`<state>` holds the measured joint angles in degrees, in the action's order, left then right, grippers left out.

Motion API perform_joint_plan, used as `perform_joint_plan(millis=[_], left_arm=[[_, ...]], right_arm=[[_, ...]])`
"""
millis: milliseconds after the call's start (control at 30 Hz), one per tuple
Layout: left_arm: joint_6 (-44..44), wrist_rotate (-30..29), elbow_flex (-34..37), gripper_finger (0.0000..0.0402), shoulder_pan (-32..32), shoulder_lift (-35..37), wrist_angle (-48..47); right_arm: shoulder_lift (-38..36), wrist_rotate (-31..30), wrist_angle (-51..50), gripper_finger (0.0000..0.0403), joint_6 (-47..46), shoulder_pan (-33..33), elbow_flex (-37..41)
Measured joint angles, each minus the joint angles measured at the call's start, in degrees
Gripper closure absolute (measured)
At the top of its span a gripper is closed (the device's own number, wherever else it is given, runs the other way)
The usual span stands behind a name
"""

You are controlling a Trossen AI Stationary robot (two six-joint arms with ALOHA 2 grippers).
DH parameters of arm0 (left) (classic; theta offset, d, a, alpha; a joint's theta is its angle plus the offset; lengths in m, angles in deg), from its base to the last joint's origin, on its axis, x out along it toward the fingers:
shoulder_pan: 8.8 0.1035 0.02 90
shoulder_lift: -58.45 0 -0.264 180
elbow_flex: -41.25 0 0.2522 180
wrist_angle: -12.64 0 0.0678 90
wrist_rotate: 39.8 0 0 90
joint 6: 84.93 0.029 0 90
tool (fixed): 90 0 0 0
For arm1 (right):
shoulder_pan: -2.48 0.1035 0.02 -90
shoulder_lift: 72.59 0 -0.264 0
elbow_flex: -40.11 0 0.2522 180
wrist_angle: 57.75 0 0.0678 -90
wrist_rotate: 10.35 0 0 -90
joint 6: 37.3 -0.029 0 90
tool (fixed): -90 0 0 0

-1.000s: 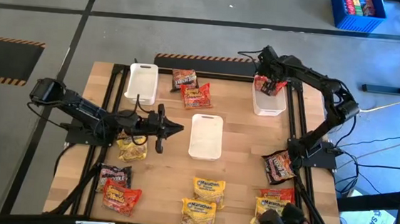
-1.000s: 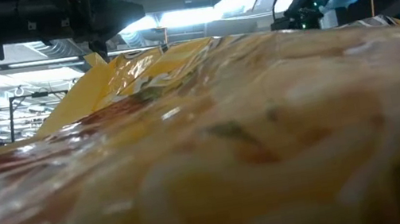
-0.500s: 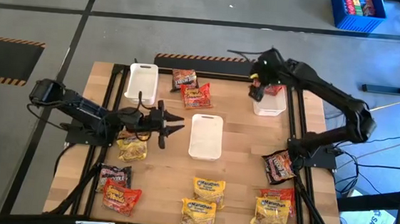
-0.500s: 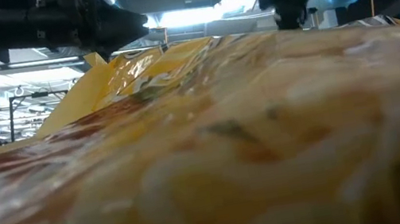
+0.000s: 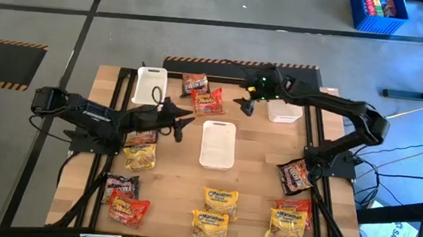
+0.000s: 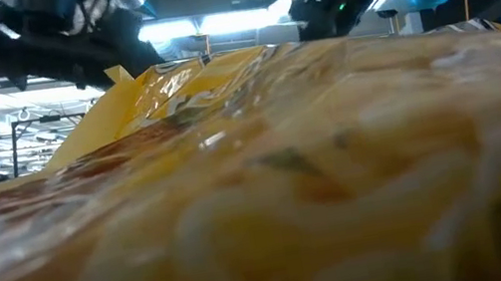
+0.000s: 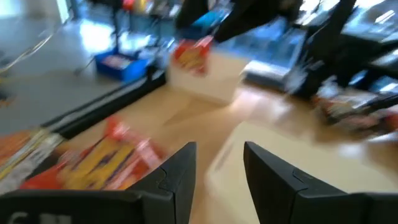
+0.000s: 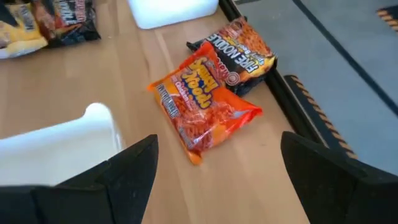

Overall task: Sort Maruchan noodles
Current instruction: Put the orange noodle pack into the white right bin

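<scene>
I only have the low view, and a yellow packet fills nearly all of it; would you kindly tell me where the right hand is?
Observer: The right hand is open and empty, above the table between a red packet and the right white tray.
Operator: Thank you. And where is the left hand?
Observer: The left hand is open and holds nothing, just left of the middle white tray.
Operator: Is anything in that middle tray?
Observer: No, from above it looks empty.
</scene>
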<state>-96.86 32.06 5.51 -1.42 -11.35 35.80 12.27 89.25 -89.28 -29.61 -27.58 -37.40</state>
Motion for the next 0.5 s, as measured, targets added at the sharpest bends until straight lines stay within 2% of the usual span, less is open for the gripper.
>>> perform_joint_plan(millis=[133,233,500], left_arm=[[-1.5,-0.4,-4.9,0.0273,4.3,-0.1,-12.9],[-2.8,-0.4,-7.6,0.0273,7.5,-1.9,-19.2],[-6.1,7.0,-12.0,0.0273,13.9,-13.6,-19.3]], right_arm=[[5.3,2.1,5.9,0.0084,-3.5,-1.4,0.0],[8.9,3.2,9.4,0.0084,-5.7,-3.2,-0.1],[17.4,11.4,12.0,0.0084,-10.6,-8.5,-2.4]])
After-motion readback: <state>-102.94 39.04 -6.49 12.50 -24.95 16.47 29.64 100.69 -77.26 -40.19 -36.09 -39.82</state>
